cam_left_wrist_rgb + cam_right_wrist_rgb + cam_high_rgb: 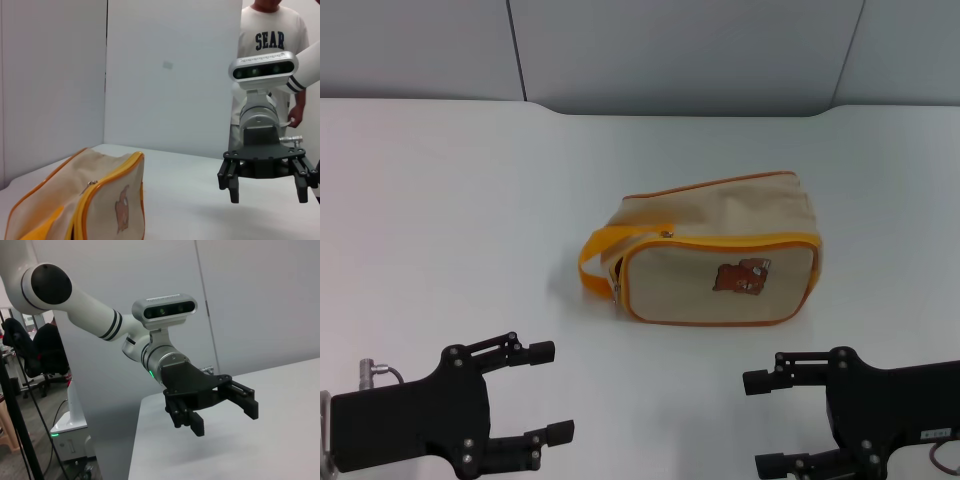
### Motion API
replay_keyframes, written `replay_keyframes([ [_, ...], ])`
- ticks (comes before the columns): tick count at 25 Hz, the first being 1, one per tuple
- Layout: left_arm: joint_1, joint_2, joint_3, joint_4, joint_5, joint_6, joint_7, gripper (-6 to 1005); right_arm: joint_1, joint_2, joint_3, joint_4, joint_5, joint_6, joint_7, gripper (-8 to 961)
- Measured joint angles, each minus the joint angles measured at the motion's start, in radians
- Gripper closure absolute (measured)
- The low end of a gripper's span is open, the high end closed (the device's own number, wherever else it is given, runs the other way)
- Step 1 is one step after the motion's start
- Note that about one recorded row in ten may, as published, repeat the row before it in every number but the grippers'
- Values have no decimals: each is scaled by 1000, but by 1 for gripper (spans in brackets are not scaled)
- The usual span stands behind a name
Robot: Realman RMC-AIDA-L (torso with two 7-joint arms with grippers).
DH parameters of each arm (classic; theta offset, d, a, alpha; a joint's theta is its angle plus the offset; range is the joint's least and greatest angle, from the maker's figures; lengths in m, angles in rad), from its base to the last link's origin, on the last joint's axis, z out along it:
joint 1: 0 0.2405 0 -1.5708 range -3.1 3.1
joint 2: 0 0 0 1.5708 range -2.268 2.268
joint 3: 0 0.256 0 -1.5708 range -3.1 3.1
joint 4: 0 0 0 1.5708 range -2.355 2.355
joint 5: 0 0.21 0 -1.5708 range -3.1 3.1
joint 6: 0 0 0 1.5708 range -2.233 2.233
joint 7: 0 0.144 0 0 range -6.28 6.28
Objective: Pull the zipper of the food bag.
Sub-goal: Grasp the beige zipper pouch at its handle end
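Note:
The food bag [720,262] lies on its side in the middle of the white table, with the bear picture [740,277] facing me. The orange zipper [720,243] runs around the bear panel. A small silver pull tab [668,235] sits at the panel's upper left corner, beside the orange strap handle [595,255]. The left wrist view shows the bag [100,200] and the tab [90,184] end on. My left gripper [548,392] is open and empty, near the front left and short of the bag. My right gripper [758,424] is open and empty at the front right.
The white table [450,200] ends at grey wall panels [670,50] behind the bag. A person in a white shirt [270,45] stands behind the right arm in the left wrist view. The table's side edge [137,430] and a chair [42,355] show in the right wrist view.

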Motion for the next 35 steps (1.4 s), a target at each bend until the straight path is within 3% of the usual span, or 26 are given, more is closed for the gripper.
replay_keyframes([
  [12, -20, -5, -17, -61, -23, -63, 31, 193, -17, -1, 32, -2, 1, 1, 0, 189],
  [22, -187, -13, -25, -383, -274, -417, 250, 192, -63, -11, 89, -6, -4, -8, 0, 199],
  [30, -311, -14, -23, -495, -276, -591, 269, 271, -64, -11, 89, -6, -6, -1, 1, 208],
  [35, -339, -14, -31, -539, -281, -664, 301, 320, -64, -10, 89, -6, -7, 0, 1, 213],
])
